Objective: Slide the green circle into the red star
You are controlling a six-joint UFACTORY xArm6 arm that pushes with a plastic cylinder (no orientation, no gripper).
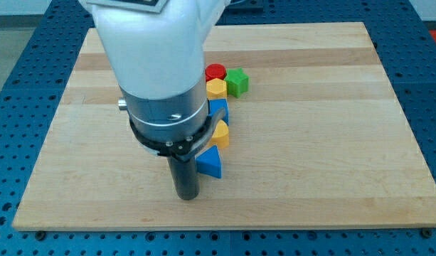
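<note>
My tip (pixel 186 197), a tool grasping nothing, beside blue triangle (pixel 210 163); green block (pixel 237 82) far toward view's top.

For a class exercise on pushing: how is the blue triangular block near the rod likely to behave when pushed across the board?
The blue triangular block looks solid and low, so it will probably slide rather than tip or roll. The wooden board looks smooth, so it should move easily. Its slanted sides may make it rotate if my tip, just to its left, pushes off-centre.
</note>
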